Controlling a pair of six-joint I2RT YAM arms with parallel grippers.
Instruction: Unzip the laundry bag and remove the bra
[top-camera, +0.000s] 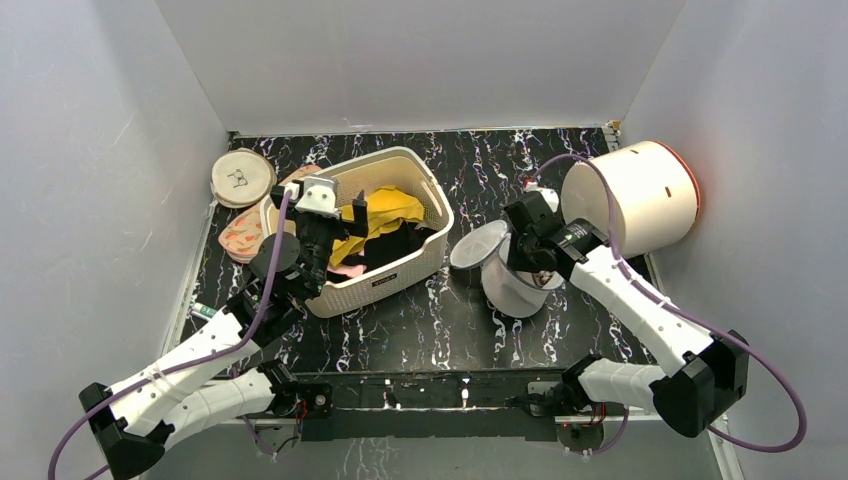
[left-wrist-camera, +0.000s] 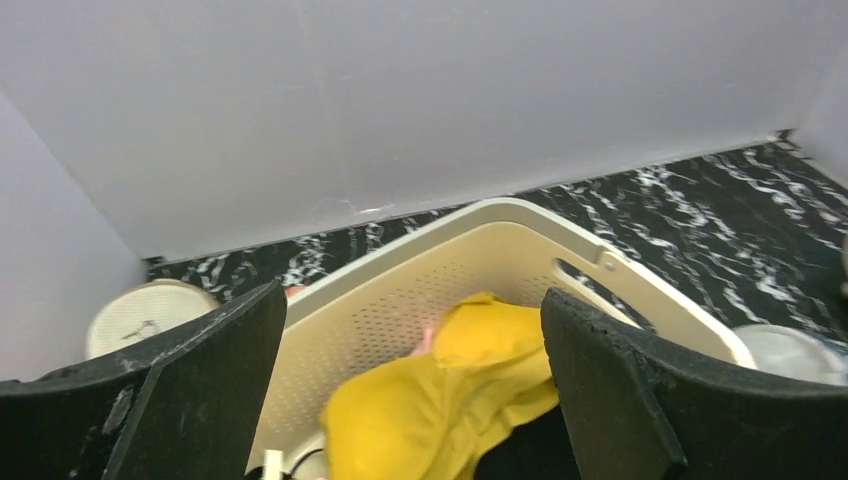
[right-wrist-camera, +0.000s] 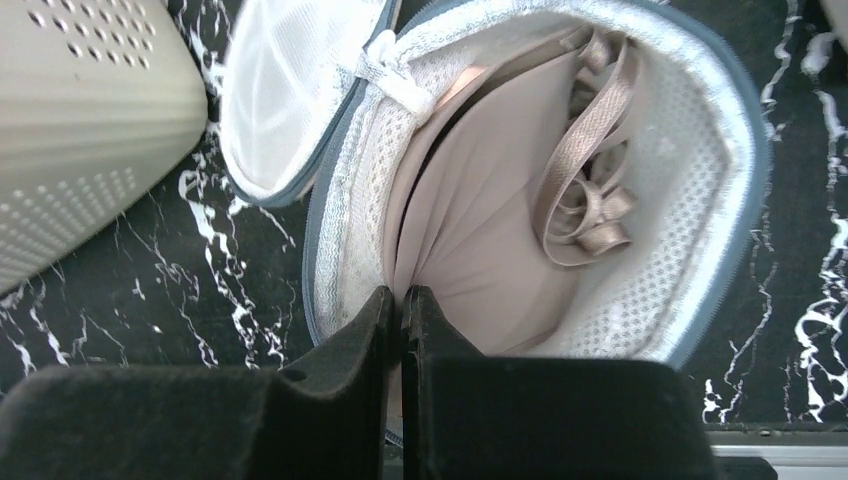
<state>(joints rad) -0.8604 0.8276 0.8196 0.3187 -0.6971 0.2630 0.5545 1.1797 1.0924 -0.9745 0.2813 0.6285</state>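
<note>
The black marbled table (top-camera: 430, 320) lies under both my arms, and at its far right a big white drum (top-camera: 640, 200) on its side is partly cut off by my right forearm. The cream basket (top-camera: 400, 275) sits left of centre; my left gripper (left-wrist-camera: 415, 300) hangs over its left part with the jaws spread wide and nothing between them, and past them I see only part of a yellow garment (left-wrist-camera: 440, 400), while the dark clothes beneath it are too dim to name. The laundry bag (right-wrist-camera: 690, 200) stands just right of the basket, unzipped, its round lid (right-wrist-camera: 290, 90) flopped open toward the basket. The bra (right-wrist-camera: 480, 230) is inside the bag, pale pink, folded on itself with its straps (right-wrist-camera: 585, 180) coiled on top. My right gripper (right-wrist-camera: 400, 300) is at the bag's near rim with the fingers pressed together against the bra's edge; my own fingers hide the contact, so I cannot tell whether any fabric is pinched. A cream disc (top-camera: 240, 177) and a pink patterned disc (top-camera: 245, 238) lie left of the basket, the pink one partly hidden by the basket
</note>
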